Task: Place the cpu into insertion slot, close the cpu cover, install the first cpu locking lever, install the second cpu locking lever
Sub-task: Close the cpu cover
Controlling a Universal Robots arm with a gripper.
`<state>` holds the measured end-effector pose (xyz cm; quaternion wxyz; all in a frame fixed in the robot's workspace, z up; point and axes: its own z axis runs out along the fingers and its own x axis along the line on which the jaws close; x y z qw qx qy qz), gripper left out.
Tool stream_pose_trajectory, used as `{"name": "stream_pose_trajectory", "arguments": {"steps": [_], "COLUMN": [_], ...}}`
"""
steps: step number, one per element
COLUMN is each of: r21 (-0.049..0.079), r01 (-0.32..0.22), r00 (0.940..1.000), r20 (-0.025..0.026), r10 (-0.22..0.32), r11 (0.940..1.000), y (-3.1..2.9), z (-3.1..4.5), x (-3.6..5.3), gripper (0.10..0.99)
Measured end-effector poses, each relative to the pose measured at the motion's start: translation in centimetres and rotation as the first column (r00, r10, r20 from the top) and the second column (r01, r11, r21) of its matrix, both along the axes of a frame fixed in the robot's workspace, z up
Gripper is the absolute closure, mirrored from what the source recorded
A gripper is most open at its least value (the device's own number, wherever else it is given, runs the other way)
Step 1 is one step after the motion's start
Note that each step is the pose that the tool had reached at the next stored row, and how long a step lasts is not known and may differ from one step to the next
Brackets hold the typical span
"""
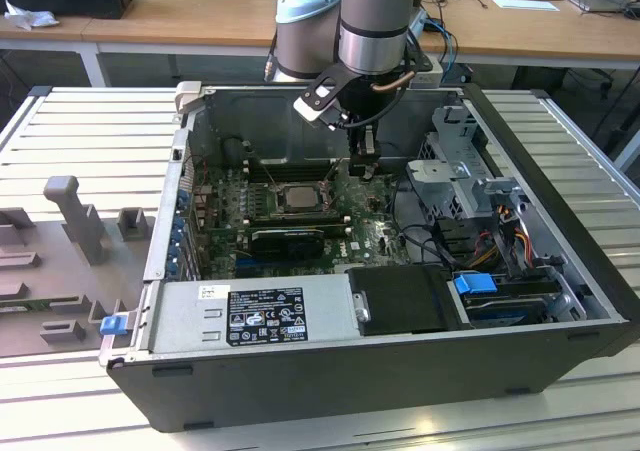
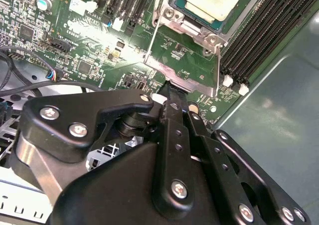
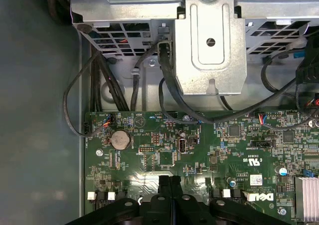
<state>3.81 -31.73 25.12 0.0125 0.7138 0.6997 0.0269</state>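
1. We logged the cpu (image 2: 215, 0): flat, square, pale metal, face up, no long axis, framed by the silvery cpu cover (image 2: 192, 28).
2. The gripper (image 1: 362, 168) stood at its 2 o'clock in the exterior view, black fingers (image 3: 164, 185) pressed together, nothing between.

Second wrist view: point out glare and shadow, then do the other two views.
Second wrist view: a white glare patch on the circuit board, and the chip washed pale. First wrist view: evenly lit, the case wall dim. Exterior view: soft room light, the case shaded inside.

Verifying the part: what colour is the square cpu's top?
Pale silver-grey; the small flat square metal cpu shows best in the second wrist view.
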Motion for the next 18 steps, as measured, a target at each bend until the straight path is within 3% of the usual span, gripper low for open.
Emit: {"name": "stream_pose_trajectory", "arguments": {"steps": [18], "r21": [0.000], "r01": [0.000], "r00": [1.0000], "r20": [0.0000], "r10": [0.000], "r11": [1.0000], "y": [0.00], "z": [0.00], "x": [-0.70], "gripper": [0.980]}}
